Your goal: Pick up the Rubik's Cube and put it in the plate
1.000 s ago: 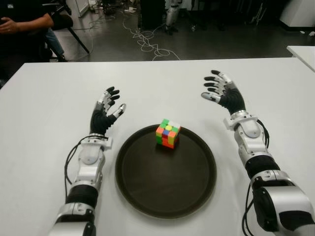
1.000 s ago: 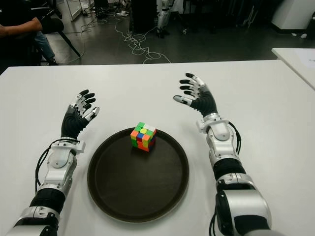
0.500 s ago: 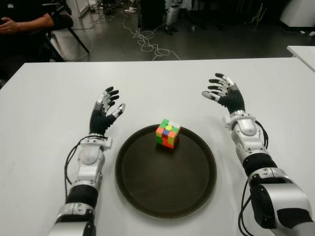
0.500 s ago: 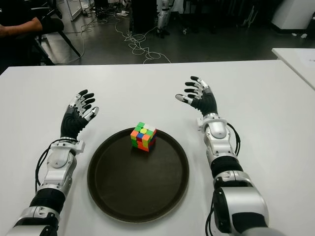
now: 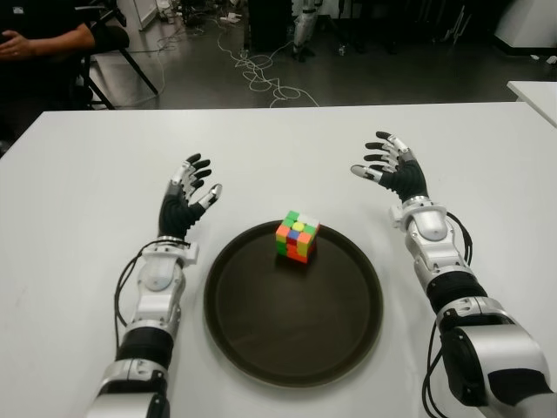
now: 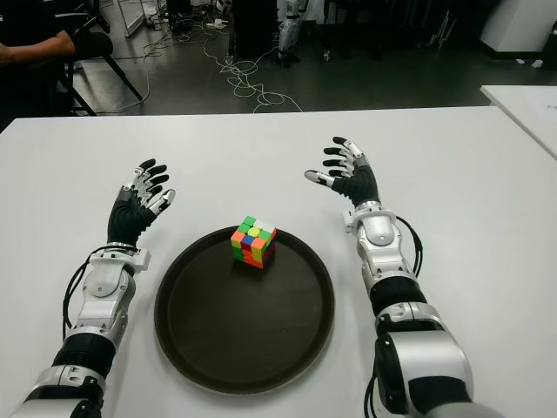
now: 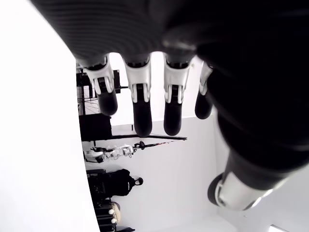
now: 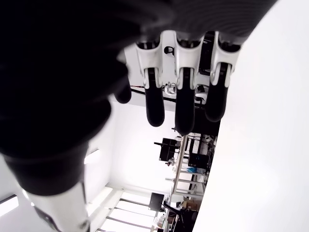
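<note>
Right hand (image 5: 398, 172) open beside plate (image 5: 261, 331), left hand (image 5: 184, 202) open opposite, Rubik's Cube (image 5: 297, 237) at plate's far rim, white worktop (image 5: 78, 200)

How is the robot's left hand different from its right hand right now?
The left hand shows left of the plate; the right hand shows on the plate's right side. The right hand sits farther up the table than the left hand, beyond the cube. Both hands are open, empty, fingers spread, palms turned inward.

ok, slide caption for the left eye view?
Rubik's Cube sits in the plate; left hand and right hand open on either side.
</note>
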Motion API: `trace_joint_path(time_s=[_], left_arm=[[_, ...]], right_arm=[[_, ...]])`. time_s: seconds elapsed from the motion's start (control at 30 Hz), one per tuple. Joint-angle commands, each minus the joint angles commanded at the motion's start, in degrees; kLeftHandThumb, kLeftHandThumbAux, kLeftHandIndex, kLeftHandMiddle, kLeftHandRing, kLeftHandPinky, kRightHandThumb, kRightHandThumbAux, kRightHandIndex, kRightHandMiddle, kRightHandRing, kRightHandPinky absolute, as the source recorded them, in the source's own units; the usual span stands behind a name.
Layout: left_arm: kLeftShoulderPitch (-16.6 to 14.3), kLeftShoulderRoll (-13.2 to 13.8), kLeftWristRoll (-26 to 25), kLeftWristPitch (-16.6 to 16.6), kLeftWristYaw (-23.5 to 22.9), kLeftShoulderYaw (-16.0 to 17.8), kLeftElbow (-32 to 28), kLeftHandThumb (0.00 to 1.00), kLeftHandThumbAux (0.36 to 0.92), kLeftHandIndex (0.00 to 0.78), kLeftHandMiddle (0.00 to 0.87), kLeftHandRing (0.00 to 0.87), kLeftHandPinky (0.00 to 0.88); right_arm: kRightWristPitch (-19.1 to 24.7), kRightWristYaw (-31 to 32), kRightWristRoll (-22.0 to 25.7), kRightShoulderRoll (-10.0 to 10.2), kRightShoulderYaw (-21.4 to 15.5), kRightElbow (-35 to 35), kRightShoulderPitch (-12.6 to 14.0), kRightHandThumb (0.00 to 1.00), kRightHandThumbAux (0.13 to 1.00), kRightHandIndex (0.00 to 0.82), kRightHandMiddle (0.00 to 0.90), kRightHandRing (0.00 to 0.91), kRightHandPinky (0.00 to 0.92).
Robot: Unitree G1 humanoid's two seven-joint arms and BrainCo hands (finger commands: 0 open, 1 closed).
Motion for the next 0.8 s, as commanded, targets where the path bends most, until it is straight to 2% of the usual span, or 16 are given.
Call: trace_joint_path(time_s=[0.33,0.8], left_arm=[[-0.16,-0.1,-0.87,-0.78,-1.08,0.26,0.7,0.053,0.745,0.155,0.215,0.171,0.108],[-0.93,0.13,-0.57,-1.57,-0.79,0.34,2.11,0.054,0.734,0.141,0.203,0.158,0.094]], right_arm=[[-0.74,-0.49,-0.68,0.1,-0.01,0.28,0.14,0.0,0.791,0.185,0.283,0.305,0.336],[-1.5,-1.19,-1.68,-0.03,0.12,1.37,-0.37,0.0,0.785,0.19,0.285,0.307,0.335]])
